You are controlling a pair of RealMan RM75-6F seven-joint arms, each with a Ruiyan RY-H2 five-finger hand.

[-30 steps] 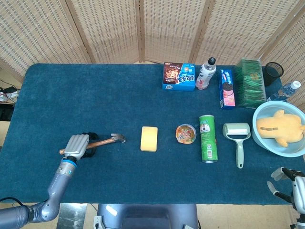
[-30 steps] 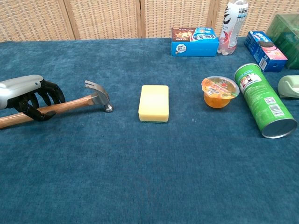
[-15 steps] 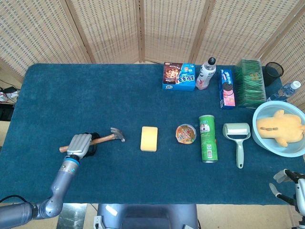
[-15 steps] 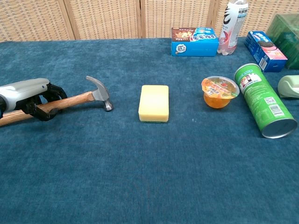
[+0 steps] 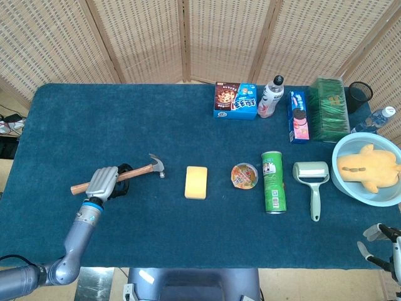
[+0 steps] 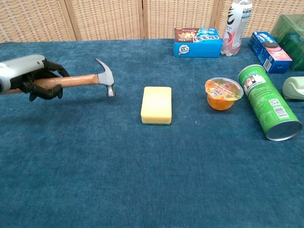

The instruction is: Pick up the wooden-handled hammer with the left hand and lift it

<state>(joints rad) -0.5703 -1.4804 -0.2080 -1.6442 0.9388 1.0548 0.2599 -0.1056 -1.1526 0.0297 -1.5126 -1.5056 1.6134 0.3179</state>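
The left hand (image 5: 106, 182) is wrapped around the wooden handle of the hammer (image 5: 145, 169), its dark fingers (image 6: 46, 90) curled over and under the shaft in the chest view. The hammer is held roughly level, its steel head pointing toward the yellow sponge (image 5: 196, 182), with the handle's butt end sticking out past the hand on the far side from the sponge. In the chest view the head appears to sit clear of the blue table cloth (image 5: 125, 119). A strip of bare cloth separates the hammer head from the sponge.

Beyond the sponge, away from the hammer, comes a sealed jelly cup (image 5: 244, 175), then a green chips can (image 5: 272, 182) lying on its side, then a lint roller (image 5: 312, 179), each set apart from its neighbour. Past the roller a pale blue bowl (image 5: 351, 191) holds a yellow plush toy (image 5: 368, 166) near the table's right edge. Behind the sponge, along the far edge, stand a cookie box (image 5: 235, 100), a drink bottle (image 5: 270, 97), a narrow biscuit box (image 5: 298, 116) and a green package (image 5: 329, 108). Wide open cloth stretches behind the hammer up to the far edge and in front of it to the near edge.

The right hand (image 5: 382, 244) shows only partly at the lower right corner, off the table; whether its fingers are apart or together cannot be told.
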